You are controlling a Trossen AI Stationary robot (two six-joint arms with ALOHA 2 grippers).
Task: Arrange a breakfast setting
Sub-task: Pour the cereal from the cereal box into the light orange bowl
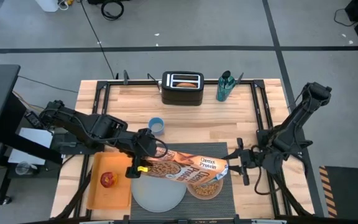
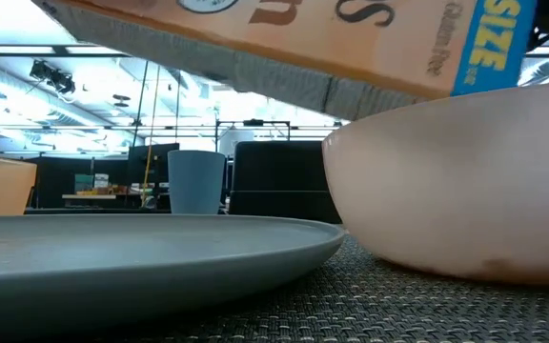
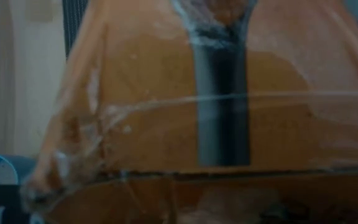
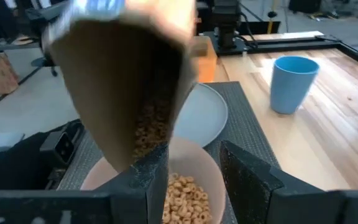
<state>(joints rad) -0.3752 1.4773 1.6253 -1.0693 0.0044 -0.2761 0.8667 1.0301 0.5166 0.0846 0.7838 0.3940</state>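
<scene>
The orange cereal box [image 1: 182,167] hangs on its side above the dark grey placemat [image 1: 229,198], its open mouth [image 4: 135,143] over the pink bowl [image 1: 207,185]. The bowl holds cereal rings [image 4: 185,193]. My left gripper [image 1: 143,157] is shut on the box's closed end. My right gripper [image 4: 191,162] stands open at the box's mouth, above the bowl, with nothing between its fingers. The pale grey plate [image 1: 159,194] lies on the placemat beside the bowl. A red apple [image 1: 109,180] rests on an orange board [image 1: 98,193]. In the low view the box [image 2: 303,38] crosses above bowl [image 2: 465,191] and plate [image 2: 141,248]. My left gripper holds the cereal box by its closed end [image 1: 139,164], coming from the table's left and slanting down. The box's side [image 3: 216,143] fills the left wrist view and hides the fingers. The box is lifted clear, lying almost level, mouth toward the bowl. My right gripper has one finger [image 4: 151,177] right beside the box's mouth; whether it touches, I cannot tell.
A small blue cup [image 1: 156,126] stands on the wood behind the placemat. At the far edge are a black toaster [image 1: 182,88] and a teal utensil holder. Bare wood lies between them and the placemat.
</scene>
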